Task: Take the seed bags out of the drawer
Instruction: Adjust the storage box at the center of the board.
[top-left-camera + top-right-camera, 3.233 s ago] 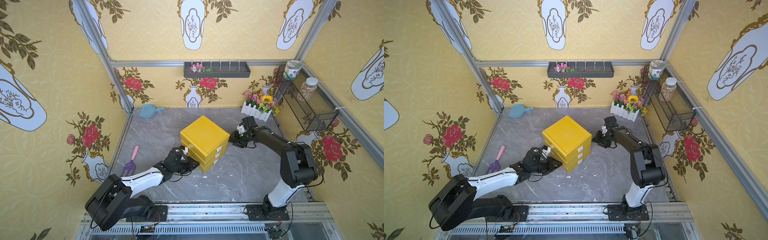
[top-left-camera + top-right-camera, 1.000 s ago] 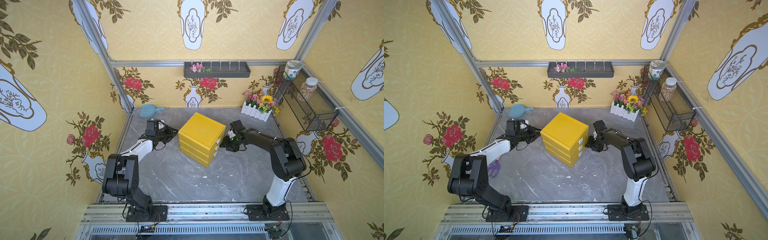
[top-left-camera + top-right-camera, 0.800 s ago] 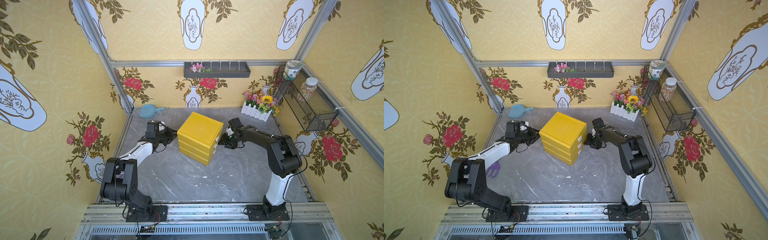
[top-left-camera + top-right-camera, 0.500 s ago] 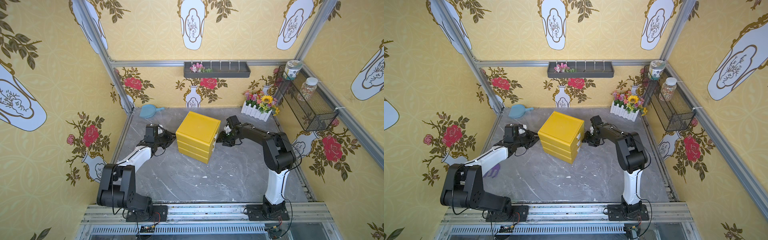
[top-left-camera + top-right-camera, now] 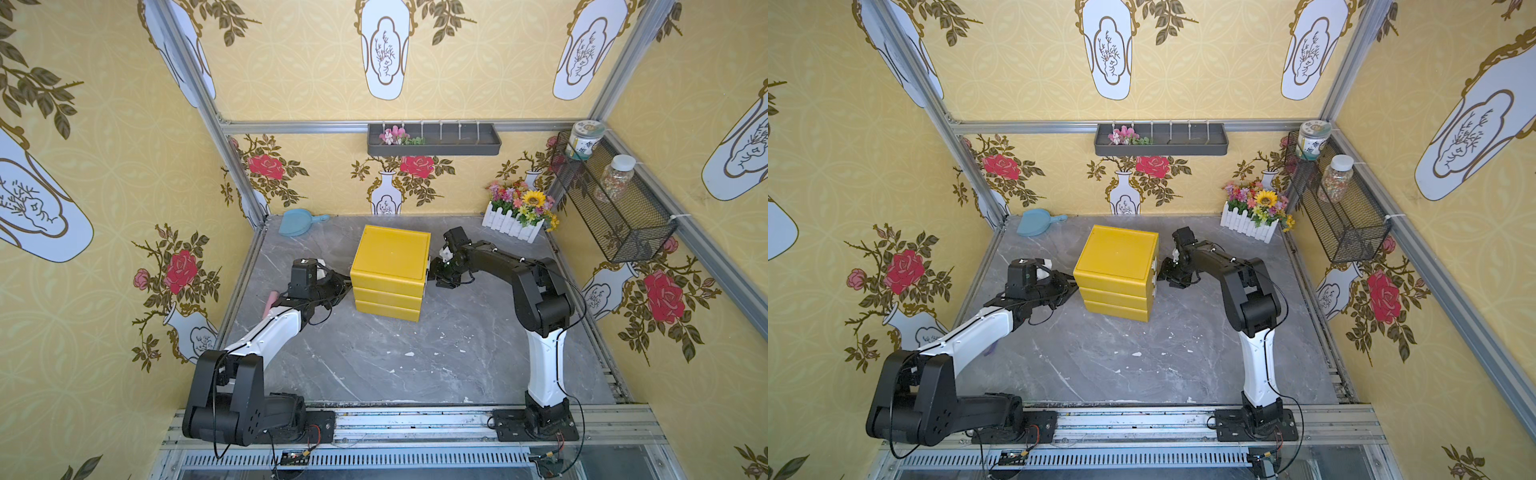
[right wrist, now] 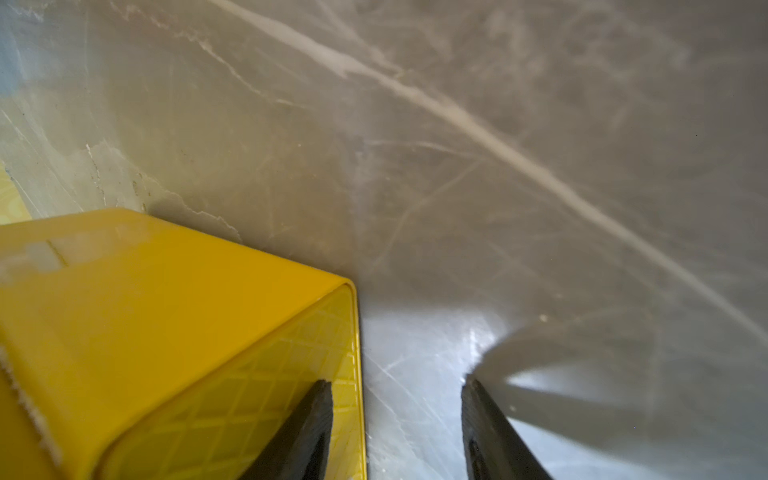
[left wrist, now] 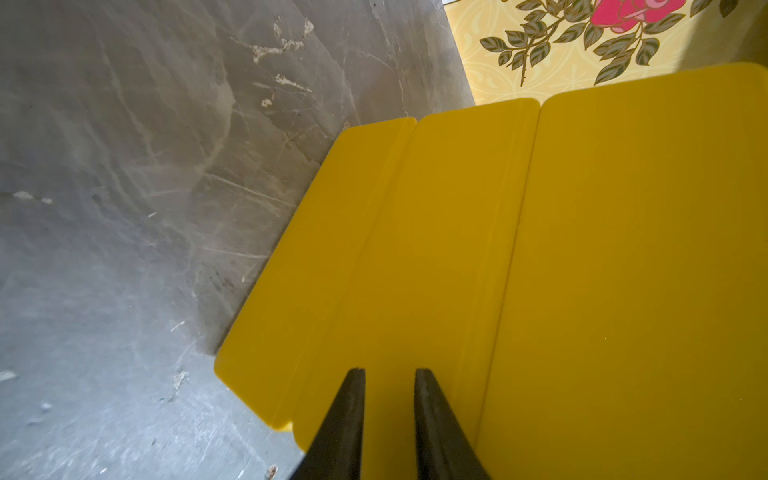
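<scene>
blue scoop [image 5: 295,222]: back-left corner of the table [image 5: 415,365], by the wall.
left claw [image 7: 390,372]: slightly open, nothing between its fingers; tips against the left side of the yellow drawer cabinet [image 5: 390,257], at the middle tier.
yellow drawer cabinet: mid-table, three tiers, all drawers pushed in; white handles face right.
seed bags: not visible in any view.
right claw [image 6: 397,380]: jaws apart, holding nothing; just beside the handle face, a cabinet corner edge between its fingers.
artificial flowers [image 5: 519,203]: back-right corner, in a white picket fence.
</scene>
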Robot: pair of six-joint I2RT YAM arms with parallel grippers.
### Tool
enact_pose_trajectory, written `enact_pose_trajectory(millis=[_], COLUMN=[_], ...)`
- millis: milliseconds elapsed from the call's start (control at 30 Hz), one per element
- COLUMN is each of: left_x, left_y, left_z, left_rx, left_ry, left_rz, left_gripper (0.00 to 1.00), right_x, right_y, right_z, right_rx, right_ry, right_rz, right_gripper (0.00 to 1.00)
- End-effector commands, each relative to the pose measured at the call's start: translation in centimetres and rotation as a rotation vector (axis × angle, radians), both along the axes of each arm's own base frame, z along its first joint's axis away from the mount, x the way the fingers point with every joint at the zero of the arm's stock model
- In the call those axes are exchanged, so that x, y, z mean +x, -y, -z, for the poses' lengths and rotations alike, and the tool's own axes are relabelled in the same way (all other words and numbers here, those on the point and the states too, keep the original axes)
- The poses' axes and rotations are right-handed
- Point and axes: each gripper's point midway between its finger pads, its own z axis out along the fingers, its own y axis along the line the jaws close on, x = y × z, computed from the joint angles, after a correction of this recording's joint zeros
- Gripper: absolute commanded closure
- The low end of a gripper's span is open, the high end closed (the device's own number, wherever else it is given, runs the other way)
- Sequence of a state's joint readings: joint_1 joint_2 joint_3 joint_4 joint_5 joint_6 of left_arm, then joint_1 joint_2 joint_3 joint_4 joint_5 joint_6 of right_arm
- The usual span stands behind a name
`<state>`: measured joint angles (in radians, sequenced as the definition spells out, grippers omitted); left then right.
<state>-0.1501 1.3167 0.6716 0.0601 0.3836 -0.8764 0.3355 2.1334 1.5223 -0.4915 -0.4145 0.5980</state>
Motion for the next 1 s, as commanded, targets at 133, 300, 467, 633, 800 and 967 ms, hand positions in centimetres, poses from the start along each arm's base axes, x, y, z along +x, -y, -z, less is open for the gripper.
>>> enact_pose_trajectory(millis=[133,300,467,633,800,967], left_x=[-1.3,-1.8,-2.0,-1.6,-0.4,0.9], left_y=[-0.7,-1.6,-3.6,-5.8,-6.4,-5.5], left_z=[0.2,0.3,-0.9,-4.4,-8.7,-11.6], left_rx=[0.037,0.084,0.142,0.185,0.247,0.258], left_ry=[-0.017,-0.043,-0.045,0.027,0.120,0.175], left_rz=[-0.020,-0.057,-0.129,-0.171,-0.153,-0.082], left_gripper=[0.72,0.71,0.66,0.58,0.56,0.54], right_x=[0.3,0.4,0.6,0.2,-0.6,-1.7], right_y=[-1.8,-1.2,0.7,3.5,6.1,7.8], right_z=[0.1,0.1,-0.8,-2.4,-5.3,-8.9], right_rx=[0.038,0.028,0.021,0.002,-0.010,0.003], right_ry=[0.002,0.003,0.018,0.044,0.094,0.168], right_rz=[-0.015,-0.005,0.019,0.043,0.061,0.059], right_gripper=[0.45,0.45,0.45,0.45,0.44,0.42])
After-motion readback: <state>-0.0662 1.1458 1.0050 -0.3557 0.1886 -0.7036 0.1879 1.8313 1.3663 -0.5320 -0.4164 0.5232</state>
